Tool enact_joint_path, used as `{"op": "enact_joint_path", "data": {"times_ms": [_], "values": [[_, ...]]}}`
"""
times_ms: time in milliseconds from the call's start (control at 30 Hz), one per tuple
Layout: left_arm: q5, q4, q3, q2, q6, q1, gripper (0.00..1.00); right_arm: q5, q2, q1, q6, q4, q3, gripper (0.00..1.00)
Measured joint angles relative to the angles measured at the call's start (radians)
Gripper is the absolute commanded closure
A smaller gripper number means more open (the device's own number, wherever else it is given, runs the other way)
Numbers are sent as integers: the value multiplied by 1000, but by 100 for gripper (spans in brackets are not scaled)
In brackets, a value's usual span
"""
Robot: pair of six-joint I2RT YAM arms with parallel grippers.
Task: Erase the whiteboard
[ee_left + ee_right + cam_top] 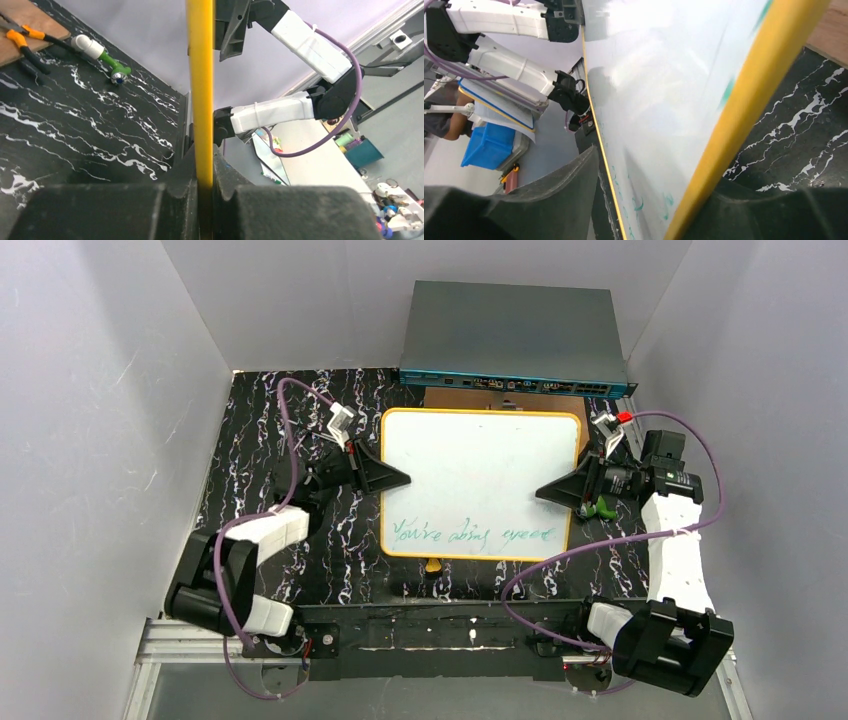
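Behind the whiteboard's far edge sits a flat grey metal box (515,335) with a row of ports along its front. A brown wooden board (450,398) shows between the two, and orange-handled pliers (20,36) lie on it. Just off the whiteboard's right edge, under the right wrist, lies a small white-and-green plastic tool (603,508).

The small rectangular whiteboard (480,470), glossy white with rounded corners and a thin orange-yellow rim, lies over the middle of the black, white-veined marble-look worktop (260,440). Green-blue handwriting runs along its near edge.

The left arm is folded at the elbow. The left gripper (400,478) points level at the whiteboard's left edge, and its black jaws are clamped tight on the rim.

The right arm reaches up the whiteboard's right side with its wrist turned inward. The right gripper (545,492) straddles the right edge, jaws parted, one above the white face and one below the rim.
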Motion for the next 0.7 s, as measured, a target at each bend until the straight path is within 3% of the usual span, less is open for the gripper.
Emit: {"op": "enact_joint_path", "data": {"times_ms": [400, 700], "values": [[-34, -481, -42, -317, 238, 52, 100, 58, 7, -18, -7, -4, 5, 34], [-105, -671, -74, -400, 316, 105, 100, 129, 25, -93, -32, -29, 86, 26]]}}
